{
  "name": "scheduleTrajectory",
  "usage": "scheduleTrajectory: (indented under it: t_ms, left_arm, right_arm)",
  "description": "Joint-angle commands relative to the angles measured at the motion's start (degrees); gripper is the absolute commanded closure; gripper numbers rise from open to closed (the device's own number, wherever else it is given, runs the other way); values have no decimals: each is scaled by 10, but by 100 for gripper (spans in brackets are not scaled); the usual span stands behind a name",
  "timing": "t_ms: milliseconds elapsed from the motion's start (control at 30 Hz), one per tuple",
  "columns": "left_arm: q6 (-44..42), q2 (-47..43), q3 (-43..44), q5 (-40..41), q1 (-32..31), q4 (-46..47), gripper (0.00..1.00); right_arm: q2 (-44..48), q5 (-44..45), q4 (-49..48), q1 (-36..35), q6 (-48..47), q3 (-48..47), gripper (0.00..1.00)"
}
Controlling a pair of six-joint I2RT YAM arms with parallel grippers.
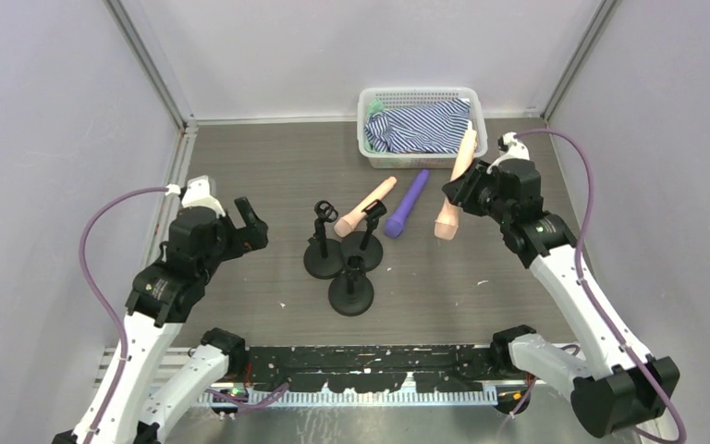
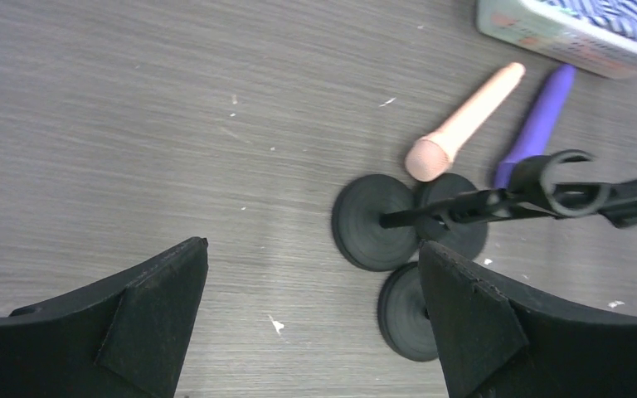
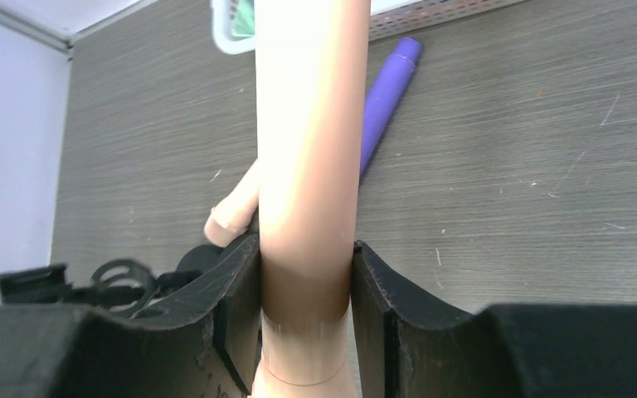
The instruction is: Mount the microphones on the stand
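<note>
Three black stands (image 1: 350, 294) with round bases and clip tops cluster mid-table. One peach-pink microphone (image 1: 367, 205) and the purple microphone (image 1: 408, 203) lie flat just behind them. My right gripper (image 1: 460, 191) is shut on the second peach-pink microphone (image 1: 449, 220), head down, handle pointing up toward the basket. In the right wrist view the jaws (image 3: 307, 261) clamp its body (image 3: 311, 149), with the purple microphone (image 3: 386, 99) behind. My left gripper (image 1: 250, 222) is open and empty, left of the stands. Its view (image 2: 311, 265) shows the stand bases (image 2: 377, 222) and a clip (image 2: 560, 182).
A white basket (image 1: 422, 95) holding striped cloth (image 1: 421, 128) stands at the back, just behind the held microphone's handle. It also shows in the left wrist view (image 2: 547, 33). Grey walls close in both sides. Small white flecks dot the tabletop.
</note>
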State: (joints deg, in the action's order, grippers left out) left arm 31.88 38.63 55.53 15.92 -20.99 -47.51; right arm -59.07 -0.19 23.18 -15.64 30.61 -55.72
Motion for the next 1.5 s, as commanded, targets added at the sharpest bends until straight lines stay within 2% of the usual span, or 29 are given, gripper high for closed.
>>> scheduleTrajectory:
  t_ms: [0,233,500,733,867,967,1067,1200,1367,1467]
  left_arm:
    - [-27,16,62,-81,1,-15,0]
    - [-50,48,131,-153,1,-34,0]
    - [-66,95,194,-235,1,-62,4]
    - [-87,104,236,-233,1,-90,1]
    - [-95,116,258,-241,1,-102,0]
    - [-103,128,280,-258,1,-111,0]
    - [-108,142,314,-287,1,-121,0]
    - [-110,164,356,-319,1,-134,0]
    - [-113,179,402,-369,1,-145,0]
    - [-118,182,419,-394,1,-144,0]
  right_arm:
    - [39,-57,32,1,-17,-27,99]
    - [66,-145,32,-1,-41,-49,99]
    - [91,-229,-76,-1,54,1,99]
    - [83,-173,7,0,-4,-10,99]
    - [108,-169,-21,0,-23,-1,99]
    - [93,-152,19,-10,-68,-48,99]
    - [70,-52,61,-87,-144,-95,99]
    - [16,111,113,-249,-244,-160,99]
    - [-26,263,111,-413,-388,-187,99]
    - [-53,325,86,-488,-477,-192,96]
